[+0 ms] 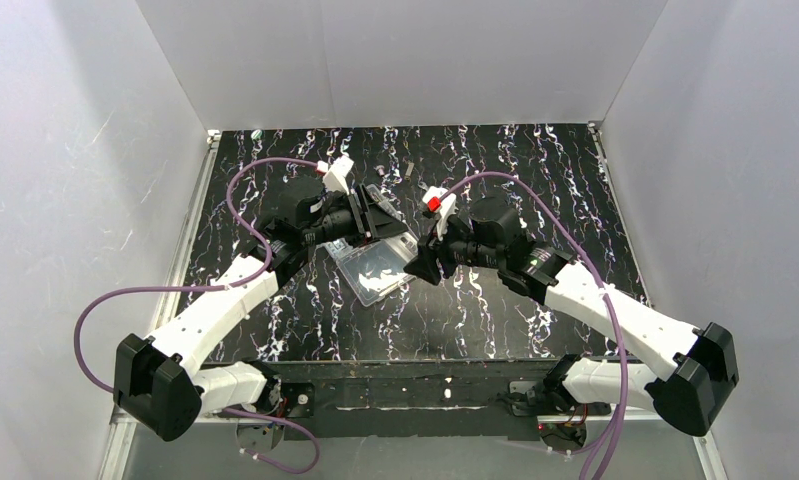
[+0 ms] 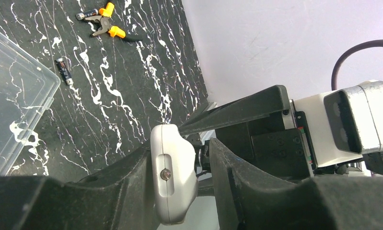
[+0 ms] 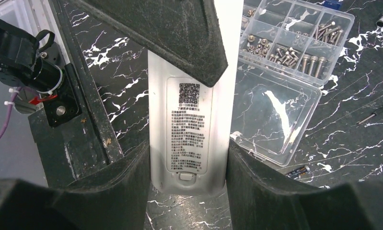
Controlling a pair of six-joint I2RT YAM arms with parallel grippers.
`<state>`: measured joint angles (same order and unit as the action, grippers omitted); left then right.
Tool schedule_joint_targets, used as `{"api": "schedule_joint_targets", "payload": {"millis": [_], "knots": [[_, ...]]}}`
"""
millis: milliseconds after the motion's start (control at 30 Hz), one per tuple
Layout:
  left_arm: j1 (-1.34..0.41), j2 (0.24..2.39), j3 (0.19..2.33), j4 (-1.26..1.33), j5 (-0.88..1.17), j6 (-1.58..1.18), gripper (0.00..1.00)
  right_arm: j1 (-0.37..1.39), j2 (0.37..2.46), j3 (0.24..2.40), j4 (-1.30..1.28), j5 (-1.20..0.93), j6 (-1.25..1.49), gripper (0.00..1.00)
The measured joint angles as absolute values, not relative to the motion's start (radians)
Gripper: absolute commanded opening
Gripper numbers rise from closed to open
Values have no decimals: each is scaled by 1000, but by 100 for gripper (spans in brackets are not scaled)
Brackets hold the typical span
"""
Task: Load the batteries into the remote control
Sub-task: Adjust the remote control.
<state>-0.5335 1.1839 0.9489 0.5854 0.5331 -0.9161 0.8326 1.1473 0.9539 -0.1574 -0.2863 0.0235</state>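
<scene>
From above, the two white-shelled arms reach inward over a black tabletop [image 1: 535, 200] veined with white like marble. The left gripper [image 1: 393, 228] and the right gripper [image 1: 415, 265] meet nose to nose above a clear plastic box [image 1: 375, 270]. What sits between them is too small to make out here. Purple cables loop from both wrists. In the left wrist view, the remote control [image 2: 172, 177] shows end-on as smooth white plastic with rounded corners and a small recessed screw. It stands between the matte black left fingers [image 2: 117, 191], lying against one of them with a thin gap beside the other. I cannot tell whether they clamp it. Beyond lie the box's transparent lid [image 2: 17, 91], a loose battery [image 2: 63, 71] and orange-handled pliers [image 2: 105, 21] with a second battery [image 2: 86, 14] just beside them. In the right wrist view, the scuffed, rubbery right fingers [image 3: 108, 191] pinch the remote by its two long edges near its lower end, lifted above the tabletop. Its flat back faces the camera, bearing a printed label with a square code and a small latch tab at the bottom. One wedge-shaped left finger overlaps its upper part. To the right, the box's compartments hold metal screws [image 3: 295, 52], and a dark battery [image 3: 298, 170] lies by the lid's corner.
</scene>
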Motion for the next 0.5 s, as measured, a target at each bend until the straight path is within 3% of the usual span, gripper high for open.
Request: {"api": "schedule_joint_targets", "payload": {"millis": [300,500], "knots": [[-534,1188,949,583,512,-919,23,832,1150,955,-154,-282,23,3],[-534,1190,949,579,504,-924,7,832,1150,955,-155,-271,23,8]]}}
